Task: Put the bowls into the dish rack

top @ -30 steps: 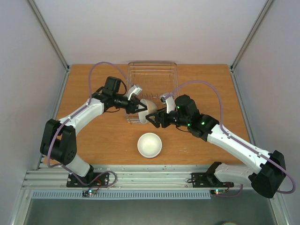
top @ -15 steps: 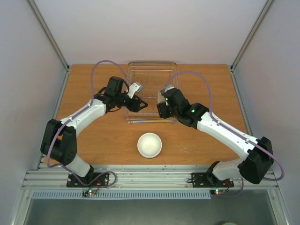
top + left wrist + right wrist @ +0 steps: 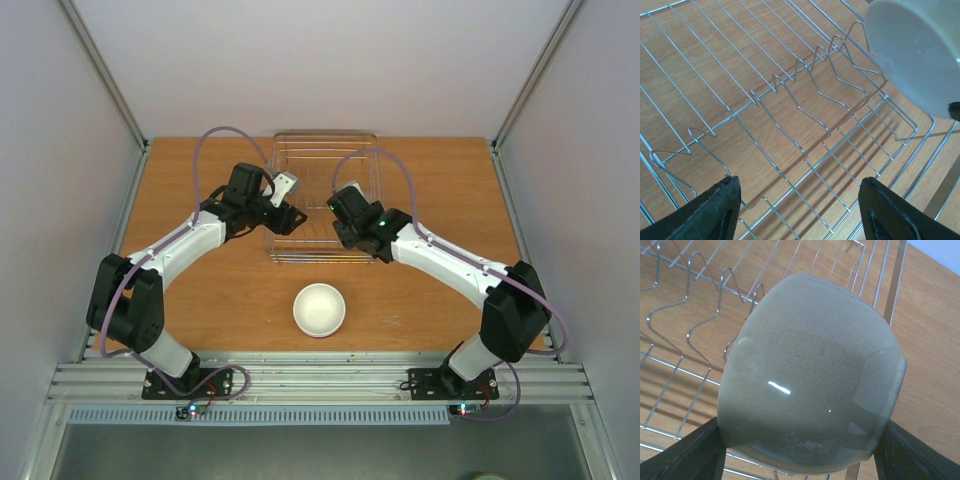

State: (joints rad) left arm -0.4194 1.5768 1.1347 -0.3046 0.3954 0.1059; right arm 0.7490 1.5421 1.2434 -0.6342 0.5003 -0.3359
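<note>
While beige bowl (image 3: 810,375) overhangs dish rack (image 3: 320,258), white bowl (image 3: 319,309) sits apart.

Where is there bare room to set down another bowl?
Table right of the dish rack is bare; the rack's far half is free too. Crowded: the rack's near edge, where the left hand and the right hand holding the beige bowl hover, and the white bowl just before it.

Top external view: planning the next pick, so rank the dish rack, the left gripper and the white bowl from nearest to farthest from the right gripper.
1. dish rack, directly beneath the right gripper.
2. left gripper, to its left, also over the rack.
3. white bowl, on the table, toward its near side.
</note>
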